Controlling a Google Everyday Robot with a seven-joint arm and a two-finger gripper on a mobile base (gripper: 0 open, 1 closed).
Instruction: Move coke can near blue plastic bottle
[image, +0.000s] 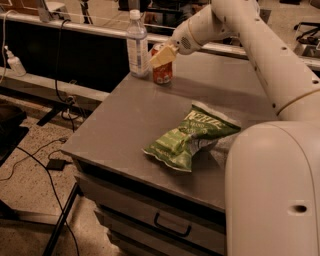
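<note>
We're taking the robot's white body (272, 190) first: it's filling the lower right corner of the view. The arm (260, 45) is reaching from it up and across to the far side of the table. The grey table (130, 125) is taking up the middle, w/ drawers (125, 200) showing under its near edge. A green chip bag (190, 137) is lying crumpled on the tabletop toward the front right, well apart from the task items.

At the far-left corner of the tabletop the blue plastic bottle (136, 45) is standing upright, white cap on. The coke can (162, 75) is standing upright on the tabletop just beside it, on the view-right side. We can't tell whether the two are touching.

The gripper (162, 55) is sitting at the can's top, coming in from view-right. Its jaws are opening at the can's upper part: one pale finger (164, 56) is showing at the front, and the other is hidden behind.

Off the table, at far view-left, a small white spray bottle (15, 62) is standing on a ledge (35, 80). Lower down, a dark power brick (56, 164) w/ its cables is lying on the speckled floor (30, 210).
</note>
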